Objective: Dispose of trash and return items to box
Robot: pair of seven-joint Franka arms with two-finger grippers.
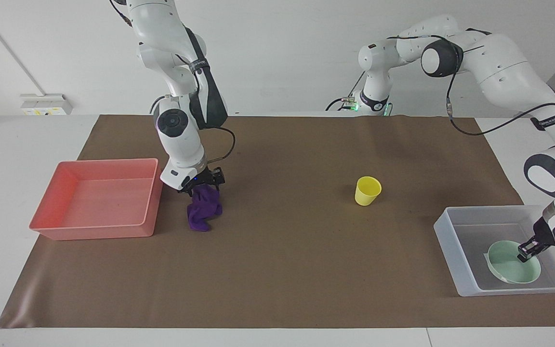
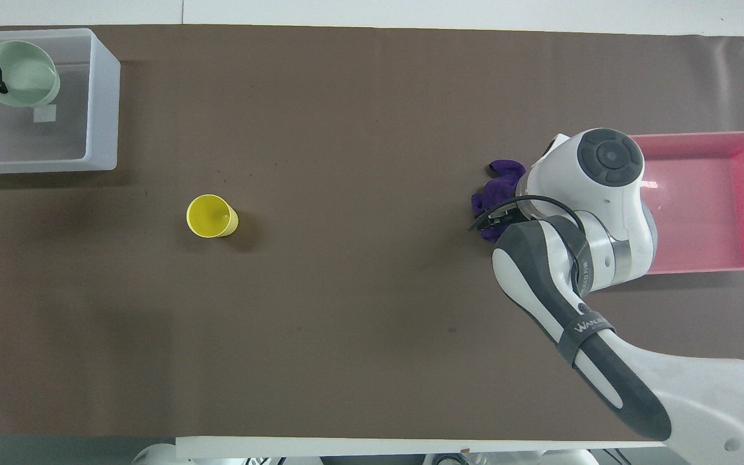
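Note:
The purple cloth [image 1: 200,212] lies on the brown mat beside the pink tray; it also shows in the overhead view [image 2: 500,188]. My right gripper [image 1: 204,187] is open just above the cloth, over its end nearer to the robots. My left gripper [image 1: 530,248] is shut on the rim of the mint-green bowl [image 1: 508,265] and holds it low inside the translucent box [image 1: 451,241]. In the overhead view the bowl [image 2: 26,71] covers part of the box's white sticker. The yellow cup [image 1: 367,191] stands upright on the mat between cloth and box.
The pink tray [image 1: 94,202] stands empty at the right arm's end of the table. The box [image 2: 104,97] stands at the left arm's end. The brown mat [image 1: 282,270] covers most of the table. My right arm hides part of the cloth from above.

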